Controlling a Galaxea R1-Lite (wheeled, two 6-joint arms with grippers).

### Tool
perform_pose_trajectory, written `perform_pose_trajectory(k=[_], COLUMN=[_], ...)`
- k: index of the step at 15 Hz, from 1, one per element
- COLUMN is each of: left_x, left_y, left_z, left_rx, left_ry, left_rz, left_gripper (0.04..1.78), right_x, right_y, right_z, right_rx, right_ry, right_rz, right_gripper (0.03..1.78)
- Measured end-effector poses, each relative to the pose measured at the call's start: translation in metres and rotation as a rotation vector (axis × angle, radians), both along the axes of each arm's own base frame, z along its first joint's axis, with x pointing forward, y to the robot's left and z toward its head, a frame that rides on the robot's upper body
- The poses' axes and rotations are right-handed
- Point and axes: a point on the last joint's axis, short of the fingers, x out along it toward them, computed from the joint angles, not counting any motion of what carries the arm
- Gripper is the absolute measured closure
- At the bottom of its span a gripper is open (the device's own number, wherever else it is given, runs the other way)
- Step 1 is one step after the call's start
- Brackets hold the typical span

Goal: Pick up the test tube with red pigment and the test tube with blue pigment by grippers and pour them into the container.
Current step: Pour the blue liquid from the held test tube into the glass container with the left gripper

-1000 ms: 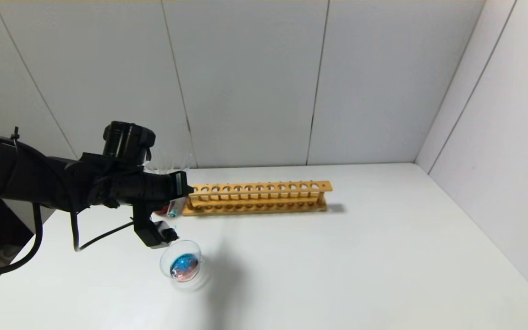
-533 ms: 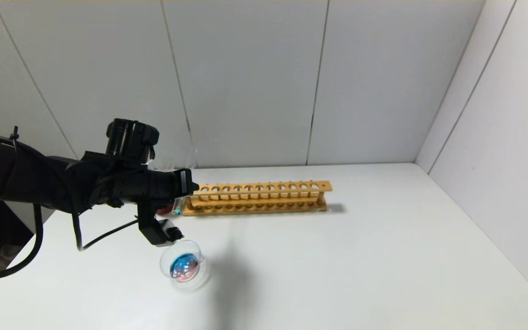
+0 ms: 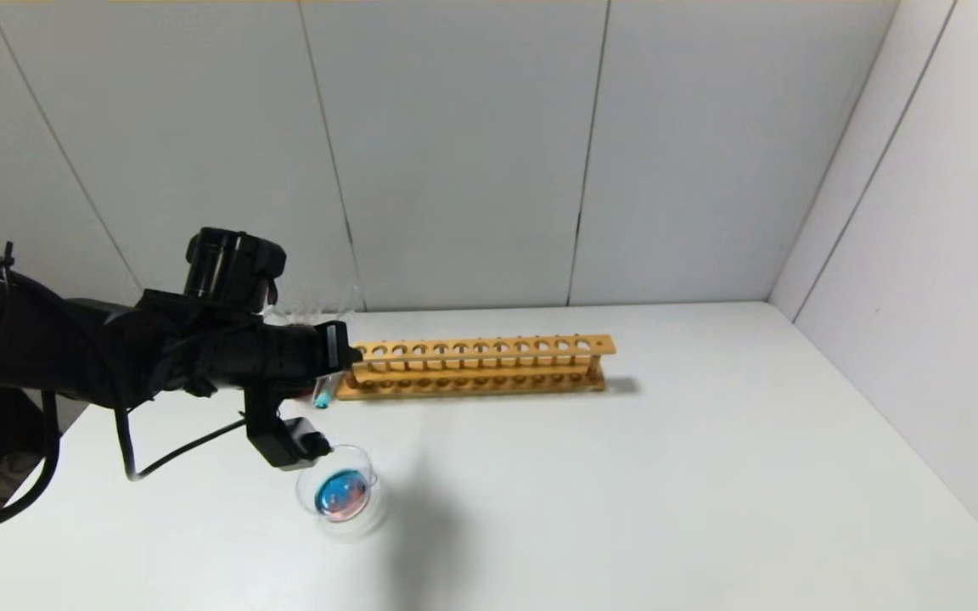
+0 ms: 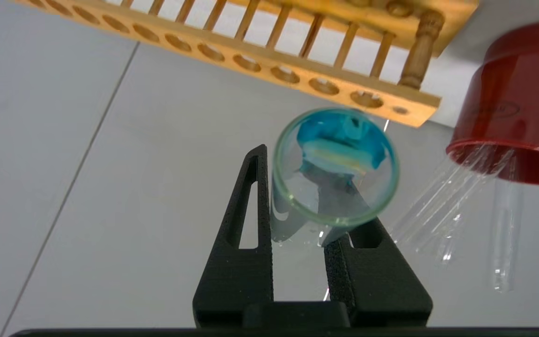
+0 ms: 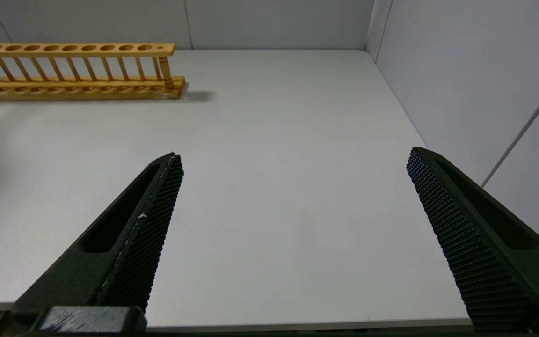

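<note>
Left gripper [image 4: 297,220] pinches the test tube with blue pigment [image 4: 335,168] beside my wooden rack [image 3: 476,367]; right gripper [image 5: 293,210] idles, fingers spread.

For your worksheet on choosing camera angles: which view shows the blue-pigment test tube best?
The left wrist view: the test tube with blue pigment faces the camera mouth-on between the left gripper fingers. The head view shows only its blue tip; the right wrist view shows none.

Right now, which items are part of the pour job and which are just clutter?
In play: left gripper, shut on the test tube with blue pigment; container, holding blue and red liquid.

Lying about: wooden rack; red cup; clear tubes; right gripper, open, idle.
</note>
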Motion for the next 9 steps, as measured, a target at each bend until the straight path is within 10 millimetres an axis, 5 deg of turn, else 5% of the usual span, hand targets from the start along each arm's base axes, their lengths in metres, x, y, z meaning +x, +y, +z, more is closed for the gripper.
perform_pose_trajectory(k=[9], left_x=[-0.05], left_y=[0.013], left_z=[0.04], left_rx=[-0.574], left_ry=[0.167], left_rz=[0.394], left_gripper=[1.47], right_x=[0.0], right_y=[0.0], right_z=[0.0], right_rx=[0.0], right_ry=[0.0], right_rz=[0.0], right_gripper=[0.06])
